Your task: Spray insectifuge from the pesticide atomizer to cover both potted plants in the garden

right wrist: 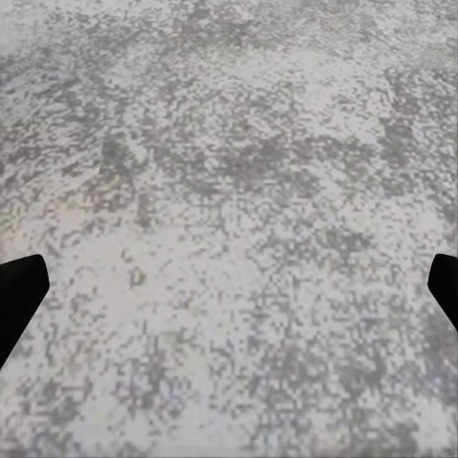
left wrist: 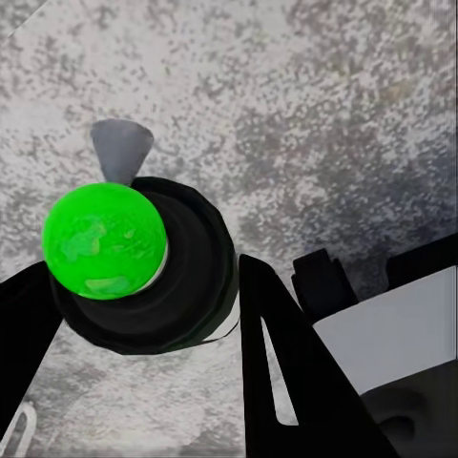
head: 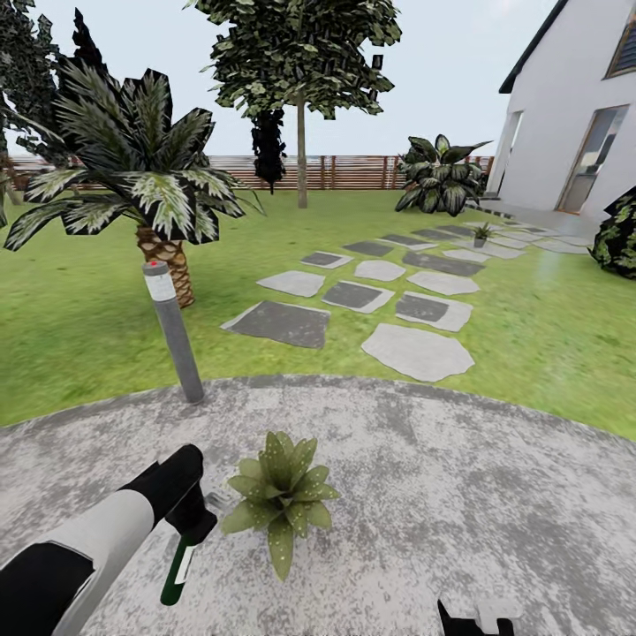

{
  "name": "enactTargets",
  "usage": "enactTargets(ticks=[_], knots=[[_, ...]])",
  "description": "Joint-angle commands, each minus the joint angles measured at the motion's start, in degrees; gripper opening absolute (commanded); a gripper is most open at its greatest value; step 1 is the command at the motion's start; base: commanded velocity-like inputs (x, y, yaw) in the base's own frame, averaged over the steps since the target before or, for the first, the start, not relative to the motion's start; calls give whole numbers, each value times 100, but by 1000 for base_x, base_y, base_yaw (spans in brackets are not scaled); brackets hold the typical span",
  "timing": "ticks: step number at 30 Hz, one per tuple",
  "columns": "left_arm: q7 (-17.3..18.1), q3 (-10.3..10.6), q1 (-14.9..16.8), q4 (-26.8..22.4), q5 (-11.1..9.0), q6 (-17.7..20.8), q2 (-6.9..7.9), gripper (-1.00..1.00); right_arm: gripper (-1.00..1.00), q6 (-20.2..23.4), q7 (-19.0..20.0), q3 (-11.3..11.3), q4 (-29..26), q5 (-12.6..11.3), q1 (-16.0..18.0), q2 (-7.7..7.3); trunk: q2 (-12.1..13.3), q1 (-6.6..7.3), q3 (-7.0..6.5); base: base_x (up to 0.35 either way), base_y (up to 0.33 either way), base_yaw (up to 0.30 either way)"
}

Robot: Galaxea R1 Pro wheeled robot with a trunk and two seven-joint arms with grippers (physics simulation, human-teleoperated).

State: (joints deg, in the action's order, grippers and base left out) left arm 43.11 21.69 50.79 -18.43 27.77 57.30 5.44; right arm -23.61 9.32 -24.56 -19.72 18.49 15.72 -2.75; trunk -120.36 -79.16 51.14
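Left gripper [head: 190, 521] clamps pesticide atomizer [head: 175, 574] beside potted plant [head: 281, 495].

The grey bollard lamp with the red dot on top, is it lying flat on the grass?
No, the grey bollard lamp stands up, slightly tilted, at the paved patio's edge.

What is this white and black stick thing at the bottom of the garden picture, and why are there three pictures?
That stick is a robot's left arm. The robot has two arms with pinchers called grippers. The big picture comes from a camera on its head, looking down at a round grey patio in a garden. The other two come from small cameras near each gripper.

The left gripper holds the pesticide atomizer, a dark green spray bottle hanging downward. Its wrist camera looks straight at the bottle, so it looks like a bright green blob in a black ring.

Beside it sits one potted plant. A second one stands far off on the stepping stones. The right gripper is open over bare paving.
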Motion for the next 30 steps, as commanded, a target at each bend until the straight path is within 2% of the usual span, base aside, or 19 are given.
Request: enactTargets(ticks=[1, 5, 14, 20, 23, 30], knots=[[58, 12, 1, -11, 61, 9, -2, -100, 100, -21, 44, -49, 3, 24, 5, 3, -2, 1, 5, -6, 5, 0], [57, 11, 19, -11, 61, 16, 17, -100, 100, -21, 44, -49, 3, 23, 6, 3, -2, 1, 5, -2, 43, -47], [66, 3, 38, -11, 61, 19, 30, -100, 100, -21, 44, -56, 3, 23, 4, 3, -2, 1, 5, 0, 272, -273], [58, 47, -31, 62, 60, -15, -17, -100, 100, -21, 44, -57, 3, 23, 5, 3, -2, 1, 5, 0, 67, -42], [57, 67, -244, 77, 58, -42, 52, -100, 100, -21, 44, -56, 3, 23, 4, 3, -2, 1, 5, 0, 0, 0], [77, 62, -289, 68, 63, -47, 168, -100, 100, -21, 44, -53, 3, 25, 6, 3, -2, 1, 5, 0, 0, 0]])
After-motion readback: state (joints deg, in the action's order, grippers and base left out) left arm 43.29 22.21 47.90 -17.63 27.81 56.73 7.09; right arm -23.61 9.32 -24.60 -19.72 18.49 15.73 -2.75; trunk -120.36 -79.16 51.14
